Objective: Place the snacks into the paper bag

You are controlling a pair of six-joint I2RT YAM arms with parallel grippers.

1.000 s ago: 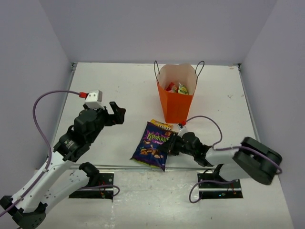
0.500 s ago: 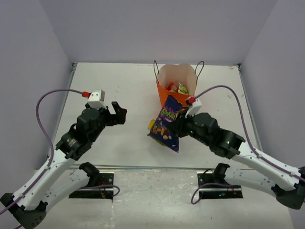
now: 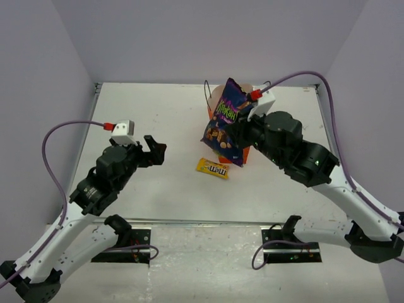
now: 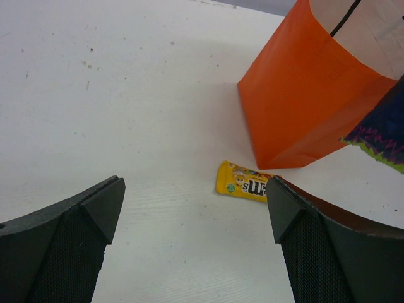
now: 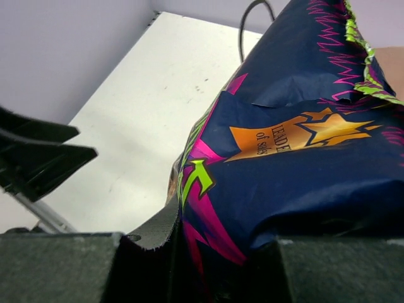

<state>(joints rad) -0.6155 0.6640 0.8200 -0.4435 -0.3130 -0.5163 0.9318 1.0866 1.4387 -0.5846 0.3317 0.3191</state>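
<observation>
Left side of the table [image 3: 145, 107] had loads of room for the left end effector [image 3: 155, 150] to pass. The small yellow pack [image 3: 212, 168] lay just in front of the paper bag [image 4: 303, 95]. Its mouth looked mostly blocked, I think, by the purple nut bag [image 3: 226, 123] clamped in the right end effector [image 3: 243, 126] above it.

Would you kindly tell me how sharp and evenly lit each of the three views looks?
Top external: soft, even light with faint shadows, the purple nut bag sharp. Left wrist: the yellow pack and paper bag are crisp, the left fingers slightly soft. Right wrist: the purple nut bag fills about the right half of the frame, its print legible, the right fingers dark and featureless.
</observation>
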